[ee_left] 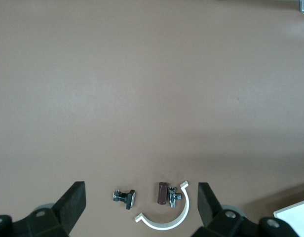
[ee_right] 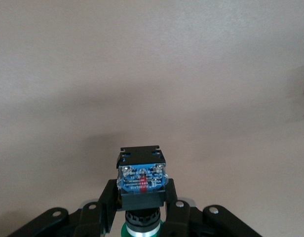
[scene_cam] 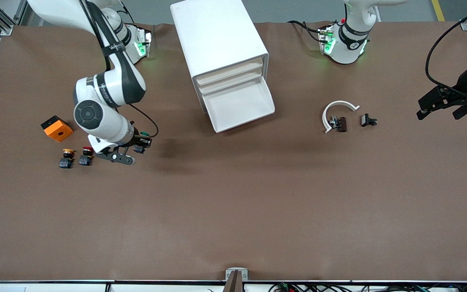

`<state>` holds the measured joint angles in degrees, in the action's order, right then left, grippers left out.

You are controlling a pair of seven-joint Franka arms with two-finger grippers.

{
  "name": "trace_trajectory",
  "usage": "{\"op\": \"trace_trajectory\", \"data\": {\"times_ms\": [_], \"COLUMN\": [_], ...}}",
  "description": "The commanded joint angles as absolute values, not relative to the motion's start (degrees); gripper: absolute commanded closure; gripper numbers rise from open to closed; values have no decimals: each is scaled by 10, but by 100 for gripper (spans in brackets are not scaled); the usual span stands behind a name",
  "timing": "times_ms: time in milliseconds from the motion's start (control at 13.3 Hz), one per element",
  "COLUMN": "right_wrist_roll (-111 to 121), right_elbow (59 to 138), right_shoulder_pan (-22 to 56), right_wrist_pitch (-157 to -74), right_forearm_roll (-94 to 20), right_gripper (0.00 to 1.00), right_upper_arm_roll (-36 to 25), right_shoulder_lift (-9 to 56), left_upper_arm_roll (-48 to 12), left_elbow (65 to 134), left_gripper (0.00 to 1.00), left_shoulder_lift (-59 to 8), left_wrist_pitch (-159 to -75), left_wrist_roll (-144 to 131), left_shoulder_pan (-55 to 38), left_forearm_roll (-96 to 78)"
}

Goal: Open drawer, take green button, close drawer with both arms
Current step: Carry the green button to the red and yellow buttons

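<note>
Right wrist view gives the clearest look at the button [ee_right: 141, 180]: its black-and-blue body is clamped between the fingers [ee_right: 108, 202] of the right gripper [ee_right: 141, 207], shut tight on it, with the green cap just showing underneath. In the front view the button [scene_cam: 142, 142] is seen held well above the worktop [scene_cam: 233, 211], toward the right arm's end, near a red-capped button [scene_cam: 86, 156] and a yellow-capped button [scene_cam: 67, 158], with an orange block [scene_cam: 56, 128] a little farther from the camera.

The step in hand is judged to be setting the button down. It should be lowered until its body is borne by the worktop before the fingers are parted, and placed apart from the other two buttons so that none is knocked.

The bottom drawer [scene_cam: 239, 106] of the white cabinet [scene_cam: 217, 36] is pulled out and appears empty; its closing is left to be done.

The left gripper [scene_cam: 444, 106] waits with fingers fully spread and nothing held, above the left arm's end of the worktop, near a white clip [scene_cam: 336, 111] and small metal fittings [scene_cam: 339, 123].
</note>
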<state>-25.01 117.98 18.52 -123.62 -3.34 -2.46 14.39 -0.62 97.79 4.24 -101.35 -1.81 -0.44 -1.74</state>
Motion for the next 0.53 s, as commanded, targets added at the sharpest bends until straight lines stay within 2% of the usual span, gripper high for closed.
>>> {"op": "trace_trajectory", "data": {"times_ms": [0, 225, 450], "right_wrist_roll": [-181, -169, -156], "right_elbow": [1213, 1245, 1257], "right_shoulder_pan": [148, 110, 58], "right_wrist_pitch": [-1246, -1287, -1338], "right_forearm_roll": [-22, 38, 44], "right_gripper": [100, 100, 100], "right_upper_arm_roll": [-15, -15, -15], "right_shoulder_lift": [120, 115, 121], "left_upper_arm_roll": [0, 0, -3], "left_elbow": [955, 948, 927], "left_gripper": [0, 0, 0], "left_shoulder_lift": [40, 42, 43], "left_wrist_pitch": [-985, -968, -960], "left_wrist_roll": [-19, -13, -20], "left_shoulder_pan": [-11, -10, -11], "left_forearm_roll": [-4, -4, -6]}}
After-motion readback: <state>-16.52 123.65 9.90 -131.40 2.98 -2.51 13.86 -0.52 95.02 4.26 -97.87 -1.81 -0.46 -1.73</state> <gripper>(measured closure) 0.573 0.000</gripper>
